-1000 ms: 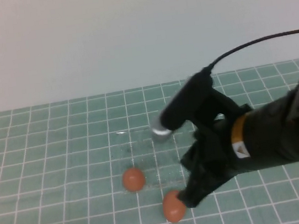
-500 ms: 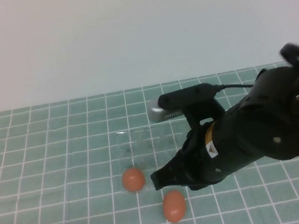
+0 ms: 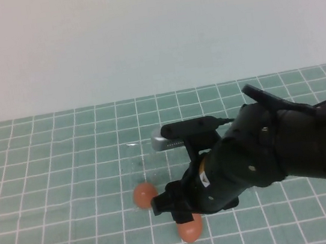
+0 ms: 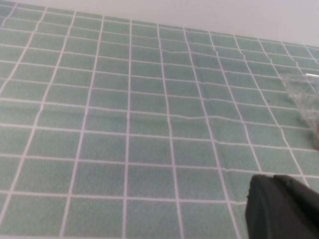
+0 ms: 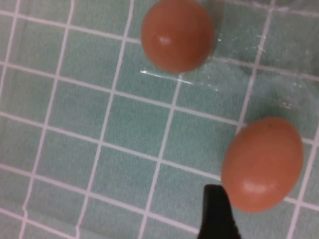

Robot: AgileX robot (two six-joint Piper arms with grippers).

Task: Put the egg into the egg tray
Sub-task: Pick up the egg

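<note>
You have 2 smooth orange-brown eggs on the green gridded mat [image 3: 49,174]. The oval orange-brown egg [image 3: 191,229] lies on bare mat, just off the near edge of the clear thin plastic egg tray [image 3: 156,159]. The second, rounder egg [image 3: 143,194] sits at the tray's near-left corner; whether it rests in a cup cannot be told.

The right gripper [image 3: 168,205] hangs low between the 2 eggs. In the right wrist view, 1 dark fingertip [image 5: 215,211] sits right beside the oval egg [image 5: 261,164]; whether the jaws are parted cannot be told.

The left gripper [image 4: 284,209] is parked well apart over bare mat, shut and empty.

Judgement: the shell is rigid but brittle, light, slick and prone to roll. Take it across the narrow middle, with gentle pressure.
</note>
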